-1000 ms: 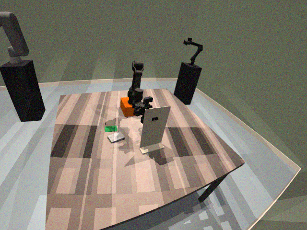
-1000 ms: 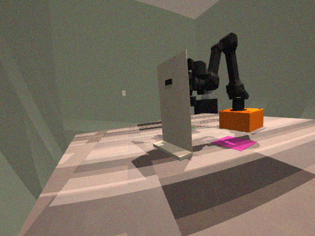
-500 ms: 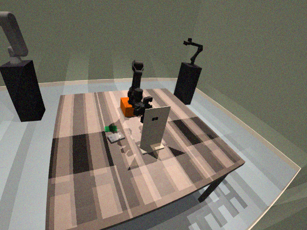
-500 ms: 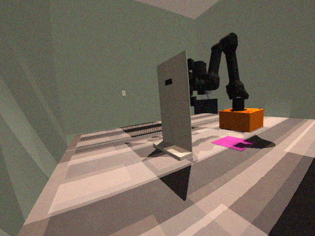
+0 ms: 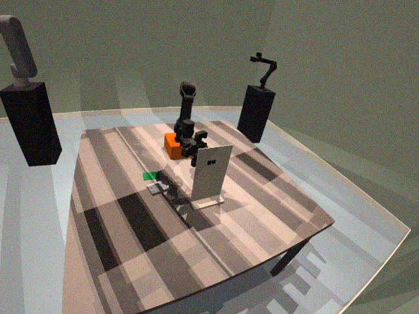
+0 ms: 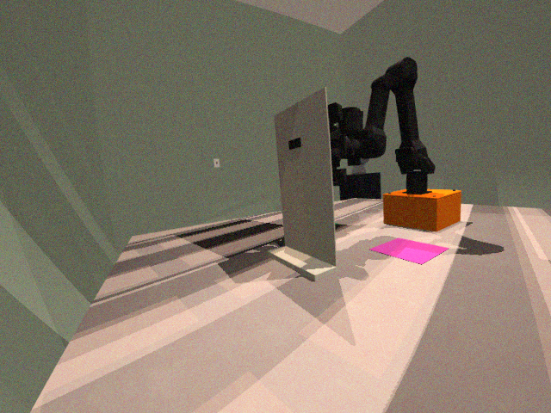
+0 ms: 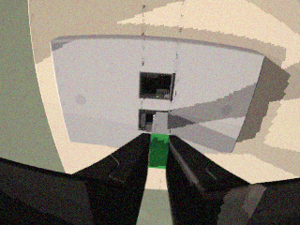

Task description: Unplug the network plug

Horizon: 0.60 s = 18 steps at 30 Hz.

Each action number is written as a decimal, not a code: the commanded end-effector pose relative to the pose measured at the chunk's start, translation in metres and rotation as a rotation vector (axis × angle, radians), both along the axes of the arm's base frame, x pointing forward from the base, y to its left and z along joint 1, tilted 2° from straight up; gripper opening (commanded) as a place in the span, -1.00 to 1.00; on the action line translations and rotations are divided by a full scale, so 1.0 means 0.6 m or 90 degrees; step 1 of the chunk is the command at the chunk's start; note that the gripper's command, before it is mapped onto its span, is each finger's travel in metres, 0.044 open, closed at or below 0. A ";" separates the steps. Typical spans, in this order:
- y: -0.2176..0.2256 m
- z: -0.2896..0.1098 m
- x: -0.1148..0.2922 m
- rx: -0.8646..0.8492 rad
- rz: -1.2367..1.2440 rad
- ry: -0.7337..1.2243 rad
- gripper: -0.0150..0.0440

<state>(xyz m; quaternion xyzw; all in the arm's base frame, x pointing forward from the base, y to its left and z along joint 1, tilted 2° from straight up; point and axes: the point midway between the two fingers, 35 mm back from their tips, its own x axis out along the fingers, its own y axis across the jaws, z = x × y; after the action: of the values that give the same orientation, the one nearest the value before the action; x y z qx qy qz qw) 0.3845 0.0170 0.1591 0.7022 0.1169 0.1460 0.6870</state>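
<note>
The upright grey panel (image 5: 211, 182) (image 6: 306, 195) (image 7: 94, 100) stands mid-table with two dark sockets, side by side. In the wrist view the green plug (image 7: 159, 154) sticks out of one socket, with a pale thin tab on top of it. My gripper (image 7: 157, 142) is right at the panel's face, and its two dark fingers are shut on the plug's sides. In the top and exterior views the panel hides the fingertips and the plug. A magenta marked square (image 6: 409, 249) lies flat on the table between the panel and my arm's base.
My arm stands on an orange base block (image 5: 172, 146) (image 6: 422, 207). A flat green patch (image 5: 150, 175) and a small grey plate (image 5: 156, 188) lie on the table left of the panel. Two black pedestals (image 5: 30, 125) (image 5: 255, 113) stand off the table.
</note>
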 end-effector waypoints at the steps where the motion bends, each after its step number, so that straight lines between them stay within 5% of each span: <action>1: -0.001 0.000 -0.006 -0.001 0.000 0.000 -0.49; 18: -0.005 -0.001 -0.024 -0.002 0.000 0.000 -0.49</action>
<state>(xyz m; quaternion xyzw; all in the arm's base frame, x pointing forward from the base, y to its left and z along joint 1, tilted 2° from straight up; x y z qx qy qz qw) 0.3729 0.0142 0.1558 0.7034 0.1188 0.1414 0.6864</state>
